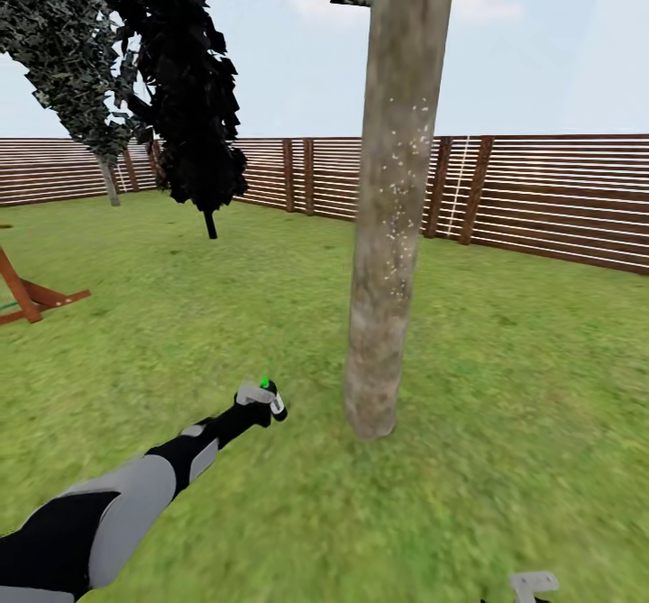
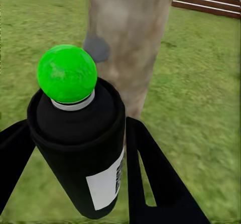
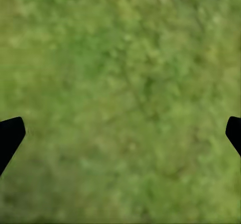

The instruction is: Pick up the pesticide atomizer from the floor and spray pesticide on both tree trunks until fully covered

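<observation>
One left end effector (image 2: 75, 184) is clamping the pesticide atomizer (image 2: 80, 153) at lower centre — a light, stiff, likely slick can, best held mid-body — facing the tree trunk (image 1: 389, 224); the right end effector (image 3: 120, 133) is hanging apart over grass.

Green lawn (image 1: 505, 405), brown slat fence (image 1: 559, 197) behind, dark conifers (image 1: 189, 89) left, pale sky.
</observation>
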{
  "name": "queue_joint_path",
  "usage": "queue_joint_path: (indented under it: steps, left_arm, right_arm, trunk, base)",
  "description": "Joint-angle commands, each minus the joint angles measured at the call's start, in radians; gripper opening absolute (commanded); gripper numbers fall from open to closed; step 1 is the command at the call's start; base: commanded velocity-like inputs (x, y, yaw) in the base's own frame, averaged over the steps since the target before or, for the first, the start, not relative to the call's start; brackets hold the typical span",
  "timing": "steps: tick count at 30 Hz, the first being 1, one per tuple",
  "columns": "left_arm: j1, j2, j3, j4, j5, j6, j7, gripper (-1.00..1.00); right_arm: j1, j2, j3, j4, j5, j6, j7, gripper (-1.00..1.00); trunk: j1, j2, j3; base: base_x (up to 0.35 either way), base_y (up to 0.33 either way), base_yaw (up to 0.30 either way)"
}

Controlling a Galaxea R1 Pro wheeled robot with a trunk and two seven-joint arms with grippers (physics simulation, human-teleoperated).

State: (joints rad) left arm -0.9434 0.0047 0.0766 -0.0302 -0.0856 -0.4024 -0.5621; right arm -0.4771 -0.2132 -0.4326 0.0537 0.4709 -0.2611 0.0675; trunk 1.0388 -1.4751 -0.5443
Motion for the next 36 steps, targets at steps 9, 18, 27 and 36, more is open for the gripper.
queue_joint_path:
  steps: [9,18,27,36]
  left_arm:
    - [0.023,-0.012,0.008,-0.003,0.004,-0.001,0.060,-1.00]
    - [0.023,-0.044,0.008,-0.002,0.004,-0.005,0.300,-1.00]
    - [0.023,-0.044,0.008,-0.002,0.004,-0.004,0.305,-1.00]
    - [0.023,-0.043,0.008,-0.002,0.004,-0.003,0.304,-1.00]
  right_arm:
    - [0.000,0.000,0.000,0.000,0.000,-0.001,0.000,1.00]
    - [0.000,0.001,0.000,0.000,0.000,-0.001,0.000,1.00]
    - [0.000,0.002,0.000,0.000,0.000,-0.001,0.000,1.00]
    - [0.000,0.002,0.000,0.000,0.000,-0.001,0.000,1.00]
  trunk:
    - [0.000,0.000,0.000]
    - [0.000,0.000,0.000]
    - [0.000,0.000,0.001]
    - [0.000,0.000,0.005]
  base:
    - [0.132,0.302,0.000]
    - [0.217,0.268,0.000]
    - [0.098,0.302,-0.041]
    - [0.005,0.334,-0.247]
